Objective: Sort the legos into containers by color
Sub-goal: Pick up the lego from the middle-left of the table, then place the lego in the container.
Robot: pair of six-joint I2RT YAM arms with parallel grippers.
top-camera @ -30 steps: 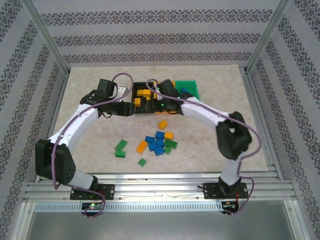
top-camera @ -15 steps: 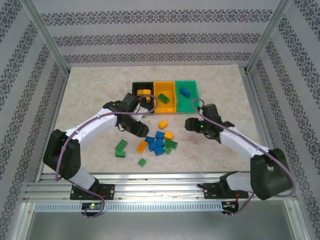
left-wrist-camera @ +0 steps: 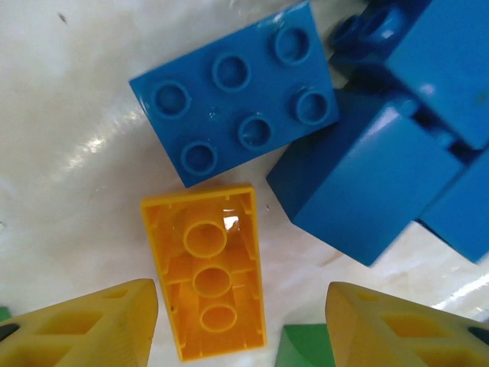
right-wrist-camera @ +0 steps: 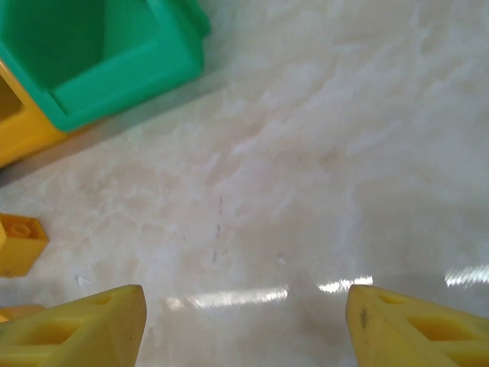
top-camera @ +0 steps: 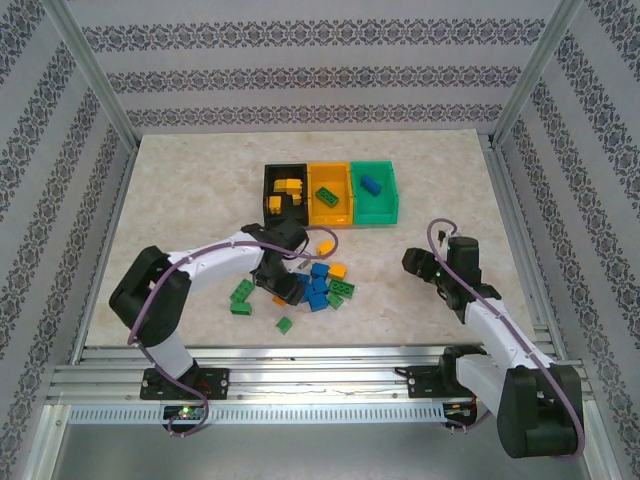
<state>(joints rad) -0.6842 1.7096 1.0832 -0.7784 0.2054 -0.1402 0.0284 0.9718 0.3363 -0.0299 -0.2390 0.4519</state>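
Marble-pattern table (top-camera: 180,200), striped walls all round. Left gripper (left-wrist-camera: 238,310) hangs low over the loose pile, jaws partly open, holding nothing. Yellow brick (left-wrist-camera: 205,294) lies on the table between the fingers (left-wrist-camera: 92,325), hollow side up and nearer one than the other. Its long axis runs crosswise to the line between them, so closing would likely catch the short width. Blue bricks (left-wrist-camera: 241,99) sit just beyond its far end. Right gripper (top-camera: 415,262) is open and empty over bare table, well apart from the pile, so the left arm is plainly nearer. Bins (top-camera: 340,222) stand in a row beyond the pile.
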